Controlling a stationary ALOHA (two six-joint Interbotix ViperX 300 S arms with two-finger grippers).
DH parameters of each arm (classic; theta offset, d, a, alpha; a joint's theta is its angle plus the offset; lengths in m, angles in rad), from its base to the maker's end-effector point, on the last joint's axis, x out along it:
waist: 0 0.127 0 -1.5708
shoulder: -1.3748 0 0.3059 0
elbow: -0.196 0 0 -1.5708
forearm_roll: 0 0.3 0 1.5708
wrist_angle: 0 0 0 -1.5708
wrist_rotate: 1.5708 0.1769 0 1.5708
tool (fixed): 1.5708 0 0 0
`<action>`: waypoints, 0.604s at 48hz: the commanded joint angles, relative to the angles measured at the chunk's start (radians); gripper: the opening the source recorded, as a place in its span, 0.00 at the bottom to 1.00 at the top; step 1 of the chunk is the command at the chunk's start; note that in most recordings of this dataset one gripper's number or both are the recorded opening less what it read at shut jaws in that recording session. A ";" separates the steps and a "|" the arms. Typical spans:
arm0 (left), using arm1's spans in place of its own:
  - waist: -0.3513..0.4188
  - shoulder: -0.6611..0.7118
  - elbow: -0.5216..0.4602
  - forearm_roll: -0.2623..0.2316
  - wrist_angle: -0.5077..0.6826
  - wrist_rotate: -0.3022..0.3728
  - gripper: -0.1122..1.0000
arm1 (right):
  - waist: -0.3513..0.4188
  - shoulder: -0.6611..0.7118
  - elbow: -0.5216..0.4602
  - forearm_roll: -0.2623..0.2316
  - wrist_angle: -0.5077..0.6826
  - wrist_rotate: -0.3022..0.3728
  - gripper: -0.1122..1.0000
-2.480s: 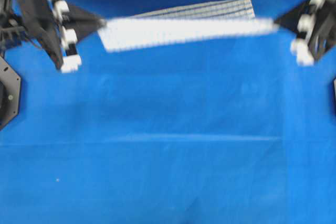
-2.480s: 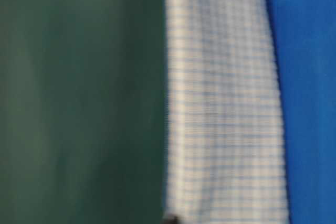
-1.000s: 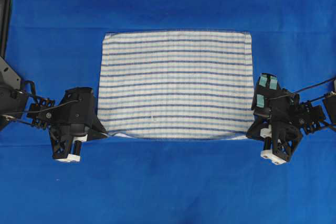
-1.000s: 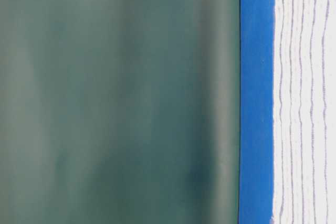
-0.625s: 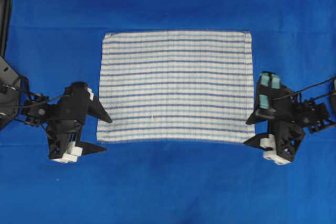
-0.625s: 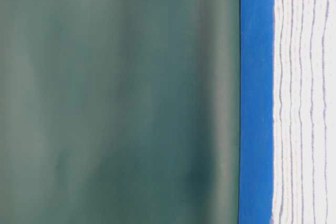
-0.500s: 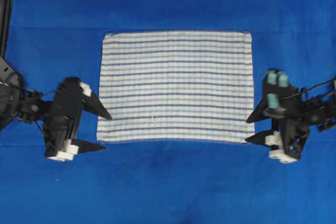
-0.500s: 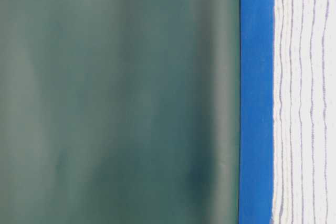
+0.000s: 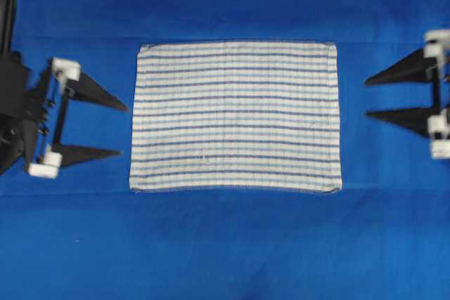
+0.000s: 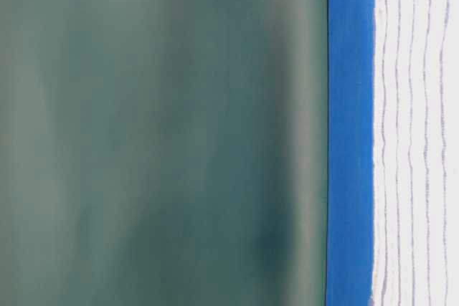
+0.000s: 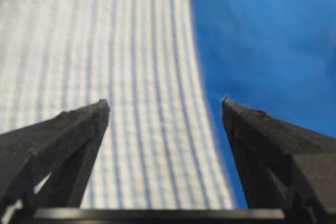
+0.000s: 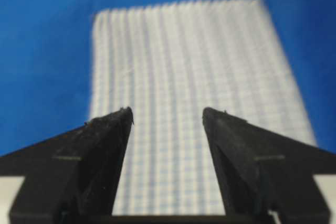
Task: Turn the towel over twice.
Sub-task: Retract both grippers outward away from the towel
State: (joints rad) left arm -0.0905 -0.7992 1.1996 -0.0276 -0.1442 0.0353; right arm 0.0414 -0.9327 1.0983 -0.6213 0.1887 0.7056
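The towel (image 9: pixel 235 116), white with dark and light blue stripes, lies flat and spread out in the middle of the blue cloth. It also shows in the table-level view as a striped towel (image 10: pixel 416 141). My left gripper (image 9: pixel 124 130) hangs open just left of the towel's left edge, holding nothing. My right gripper (image 9: pixel 366 98) is open too, a short way off the right edge. From the left wrist, the towel (image 11: pixel 121 77) lies ahead beyond my open left gripper (image 11: pixel 165 102). From the right wrist, the towel (image 12: pixel 189 66) sits beyond my open right gripper (image 12: pixel 167 109).
A plain blue cloth (image 9: pixel 225 244) covers the whole table around the towel. A dark green wall (image 10: pixel 158 134) stands behind the table. Part of the left arm's black base (image 9: pixel 10 103) sits at the far left edge.
Both grippers opened and let go of the towel's near corners, then drew back outward and toward the far side. The towel stays flat where it was laid.
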 commanded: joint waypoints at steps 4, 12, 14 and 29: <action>0.046 -0.124 0.035 0.000 -0.018 0.029 0.85 | -0.051 -0.083 0.046 -0.020 -0.028 -0.002 0.68; 0.078 -0.196 0.067 -0.002 -0.031 0.029 0.85 | -0.080 -0.087 0.077 -0.017 -0.086 0.008 0.68; 0.078 -0.198 0.066 0.000 -0.029 0.029 0.85 | -0.080 -0.080 0.077 -0.017 -0.097 0.008 0.68; 0.138 -0.115 0.067 -0.002 -0.103 0.017 0.85 | -0.150 -0.011 0.049 -0.008 -0.097 0.018 0.68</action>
State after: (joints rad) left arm 0.0153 -0.9587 1.2763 -0.0276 -0.2056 0.0537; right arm -0.0736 -0.9802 1.1796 -0.6335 0.0997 0.7225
